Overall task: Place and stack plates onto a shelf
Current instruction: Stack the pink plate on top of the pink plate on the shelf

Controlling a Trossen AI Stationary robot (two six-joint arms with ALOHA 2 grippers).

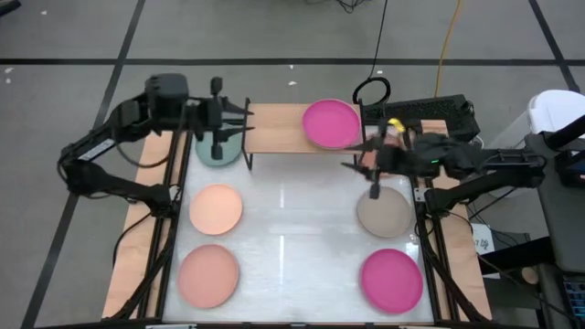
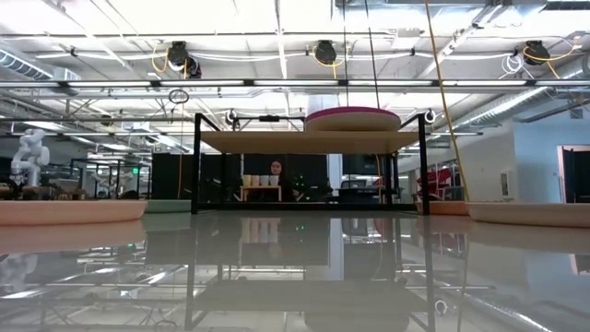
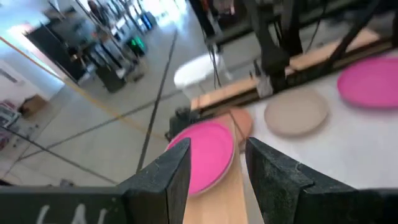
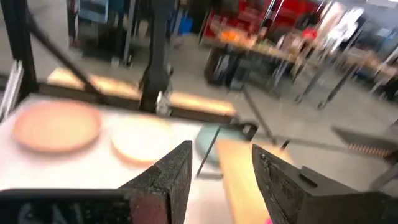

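Note:
The shelf [image 1: 279, 128] stands at the table's far edge, and a magenta plate [image 1: 331, 123] lies on its right half. It shows on the wooden top [image 2: 309, 140] as a low mound [image 2: 353, 118]. A teal plate [image 1: 218, 151] lies on the table left of the shelf, below my left gripper [image 1: 239, 119]. That gripper is open, hovers at the shelf's left end and points right [image 3: 217, 149]. My right gripper [image 1: 358, 157] is open at the shelf's right end and points left [image 4: 222, 152]. On the table lie peach [image 1: 217, 208], salmon [image 1: 208, 274], beige [image 1: 384, 212] and magenta [image 1: 391, 279] plates.
Black table-frame rails and wooden side boards [image 1: 137, 219] run along both sides. A keyboard-like black unit [image 1: 430, 114] and cables sit behind the shelf on the right. The shelf's left half [image 1: 274, 128] is bare wood. A person sits in the room behind the table [image 2: 275, 175].

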